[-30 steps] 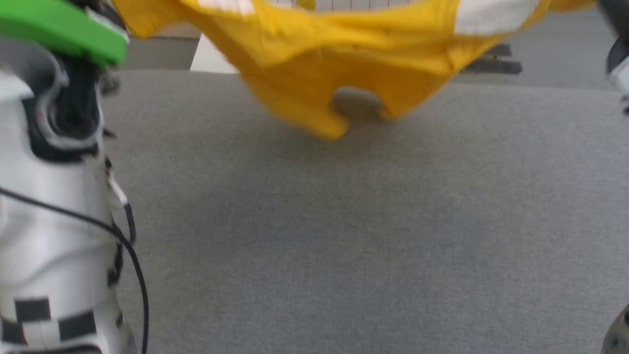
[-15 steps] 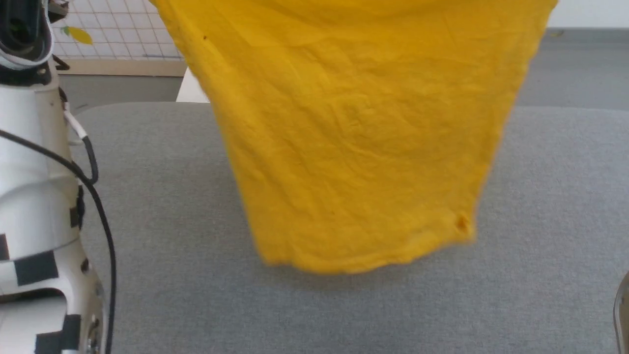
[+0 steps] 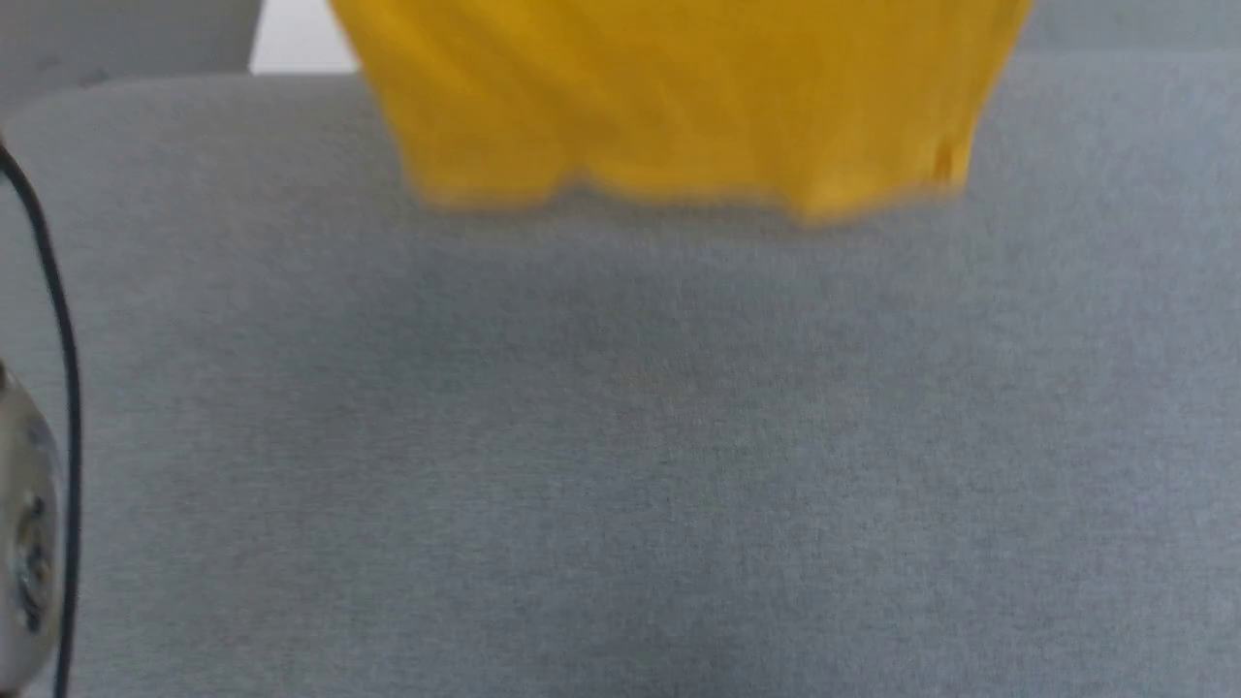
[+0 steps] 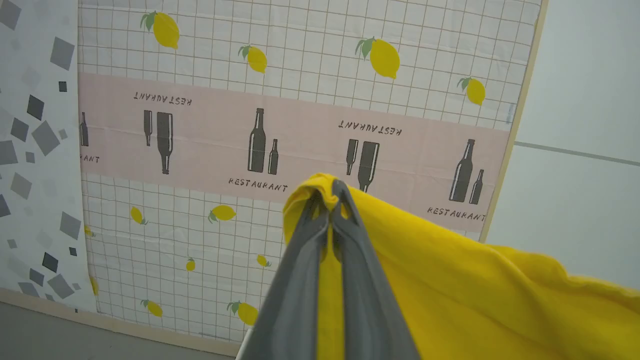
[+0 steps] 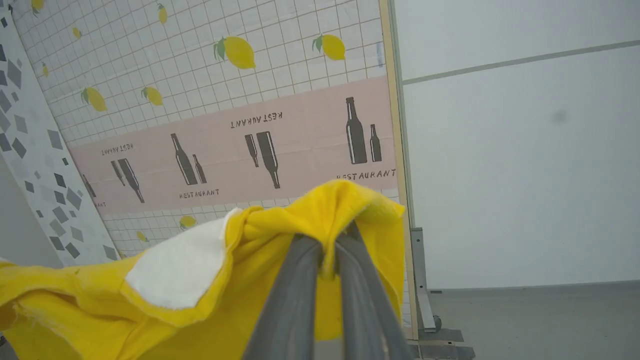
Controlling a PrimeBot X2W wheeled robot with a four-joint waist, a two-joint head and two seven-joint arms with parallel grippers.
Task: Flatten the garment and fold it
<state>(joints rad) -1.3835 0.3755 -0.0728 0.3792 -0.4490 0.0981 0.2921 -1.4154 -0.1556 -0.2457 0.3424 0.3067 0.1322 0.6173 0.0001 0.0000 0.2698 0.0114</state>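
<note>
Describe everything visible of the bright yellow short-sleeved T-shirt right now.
The bright yellow T-shirt, soft creased cotton by its look, hangs spread between both arms. The left gripper is shut on one bunched yellow corner, the right gripper on another, beside a white patch. Its lower hem, blurred in the head view, hangs low over the far part of the grey fabric tabletop; whether it touches there cannot be told.

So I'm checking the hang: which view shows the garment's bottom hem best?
Head view: the garment's hem shows, though blurred. Left wrist view shows a corner pinched in the fingers; right wrist view another, with a white patch.
</note>
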